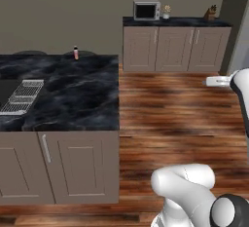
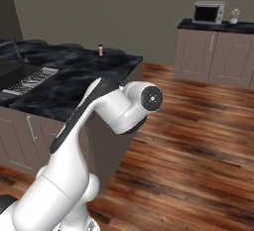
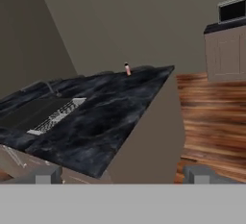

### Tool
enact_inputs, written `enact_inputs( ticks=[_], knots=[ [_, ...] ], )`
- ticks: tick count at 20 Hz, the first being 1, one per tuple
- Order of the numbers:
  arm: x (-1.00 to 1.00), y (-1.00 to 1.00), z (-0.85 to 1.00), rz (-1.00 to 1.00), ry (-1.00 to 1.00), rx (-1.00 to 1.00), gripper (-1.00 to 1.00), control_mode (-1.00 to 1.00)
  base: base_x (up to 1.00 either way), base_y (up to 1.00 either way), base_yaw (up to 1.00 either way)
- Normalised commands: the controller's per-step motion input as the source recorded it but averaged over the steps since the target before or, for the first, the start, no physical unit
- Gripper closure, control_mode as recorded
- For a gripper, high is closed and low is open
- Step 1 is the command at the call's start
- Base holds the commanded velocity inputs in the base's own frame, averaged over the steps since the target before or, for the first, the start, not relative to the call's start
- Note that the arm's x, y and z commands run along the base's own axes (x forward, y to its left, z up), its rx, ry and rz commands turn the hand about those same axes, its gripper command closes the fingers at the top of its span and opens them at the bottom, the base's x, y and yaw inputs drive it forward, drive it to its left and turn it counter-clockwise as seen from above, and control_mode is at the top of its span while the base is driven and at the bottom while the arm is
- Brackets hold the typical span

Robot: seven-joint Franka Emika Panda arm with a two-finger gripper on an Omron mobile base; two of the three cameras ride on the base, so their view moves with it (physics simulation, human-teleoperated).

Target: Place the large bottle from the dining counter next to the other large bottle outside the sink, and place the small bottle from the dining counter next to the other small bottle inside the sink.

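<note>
Fingertips of the hand (image 3: pixel 122 174) stand wide apart and hold nothing, well short of the counter (image 1: pixel 73 94). 1 small pink bottle (image 3: pixel 127 69) stands at its far edge, well apart from the sink (image 2: pixel 15 74). Risk, as I judge it: a reach from this far could tip so slim a bottle. Right base view shows the faucet (image 2: pixel 15 50); left base view shows the drain rack (image 1: pixel 22 96) more plainly.

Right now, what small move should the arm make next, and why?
Probably extend toward the small bottle standing at the far edge of the dining counter. The hand is open and empty, well short of the counter, and the bottle looks distant across the slab. The base may need to drive closer first.
</note>
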Motion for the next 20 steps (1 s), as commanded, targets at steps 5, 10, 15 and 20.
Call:
enact_inputs(
  ticks=[5, 10, 15, 20],
  knots=[
    [0.00, 0.00, 0.00, 0.00, 0.00, 0.00, -1.00, 1.00, 0.12, -0.74, 0.00],
    [0.00, 0.00, 0.00, 0.00, 0.00, 0.00, -1.00, 1.00, 0.23, -0.60, 0.00],
    [0.00, 0.00, 0.00, 0.00, 0.00, 0.00, -1.00, 1.00, 0.40, -0.48, 0.00],
    [0.00, 0.00, 0.00, 0.00, 0.00, 0.00, -1.00, 1.00, 0.75, -0.27, 0.00]
  ],
)
